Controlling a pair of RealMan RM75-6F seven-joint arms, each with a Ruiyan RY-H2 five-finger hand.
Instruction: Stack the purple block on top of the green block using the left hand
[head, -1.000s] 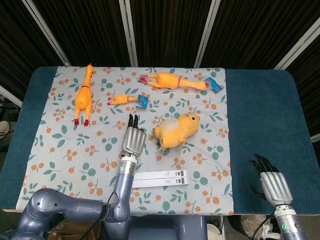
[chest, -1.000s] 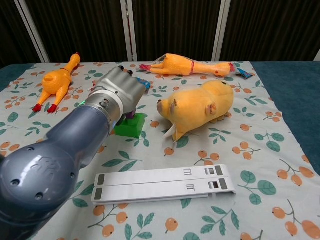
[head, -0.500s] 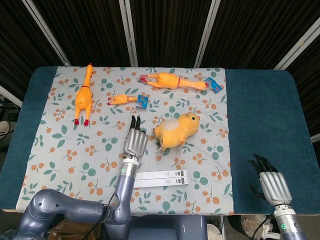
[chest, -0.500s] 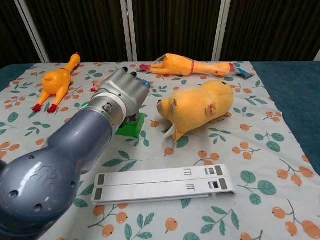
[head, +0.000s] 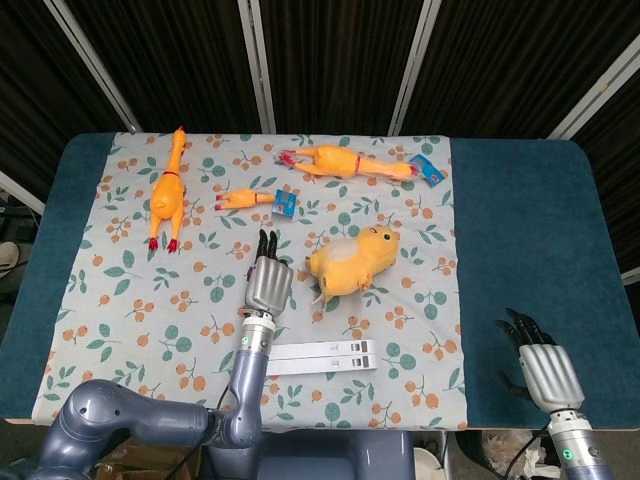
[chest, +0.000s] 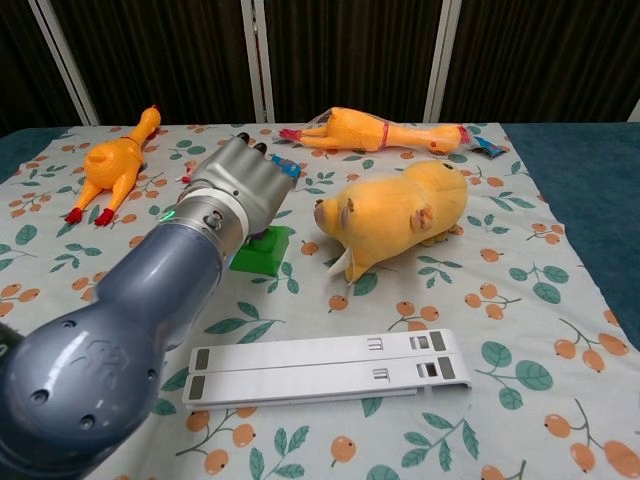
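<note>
In the chest view the green block (chest: 262, 251) lies on the flowered cloth, left of the yellow plush toy. My left hand (chest: 240, 186) hangs right over its far edge and hides what is on top of it. Only a sliver of the purple block shows, at my left hand's left edge in the head view. From the head view my left hand (head: 268, 283) mostly covers both blocks, with its dark fingertips pointing away from me. Whether it holds anything is hidden. My right hand (head: 545, 370) hovers at the right over the blue table, fingers apart and empty.
A yellow plush toy (chest: 400, 215) lies just right of the green block. A white folded stand (chest: 325, 367) sits near the front. Rubber chickens lie at the far left (chest: 110, 165) and far back (chest: 375, 131), with a small one (head: 243, 199) behind the hand.
My left hand shifted slightly right, then back left over the green block. The sliver of purple seen under it earlier is now covered in the chest view. The right hand is unmoved.
</note>
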